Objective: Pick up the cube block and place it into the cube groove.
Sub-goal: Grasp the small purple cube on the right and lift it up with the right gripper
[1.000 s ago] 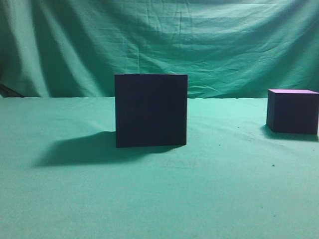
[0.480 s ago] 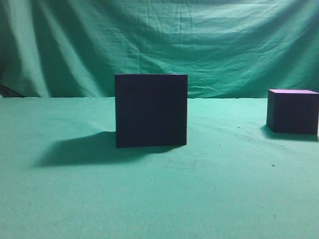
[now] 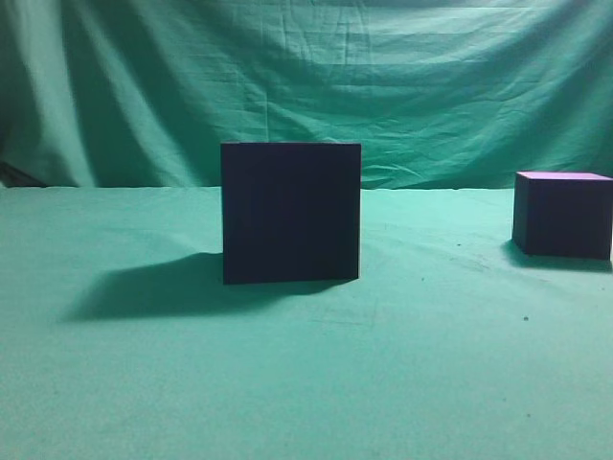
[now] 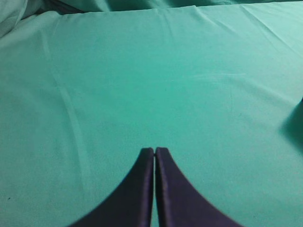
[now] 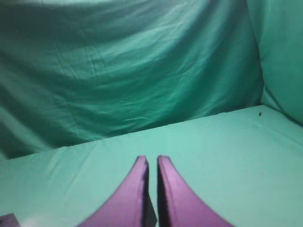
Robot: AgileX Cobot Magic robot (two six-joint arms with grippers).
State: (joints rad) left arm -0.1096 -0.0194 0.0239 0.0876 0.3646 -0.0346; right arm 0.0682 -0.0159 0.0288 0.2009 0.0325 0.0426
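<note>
Nothing is done yet: the cube block [image 3: 562, 215] sits on the table [image 3: 306, 383], well apart to the right of the cube groove [image 3: 290, 212]. The left pincer [image 4: 155, 150] and the right pincer [image 5: 151, 160] are both closed and empty.

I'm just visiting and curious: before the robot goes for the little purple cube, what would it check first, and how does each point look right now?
1. Cube block resting on the table, nothing on it: ok.
2. Cube groove standing apart from the block: ok.
3. Groove opening visible: cannot tell.
4. Left end effector empty, jaws together: ok.
5. Right end effector open for a grasp: not ok, nearly closed.
6. Either end effector near the block: not ok.
</note>
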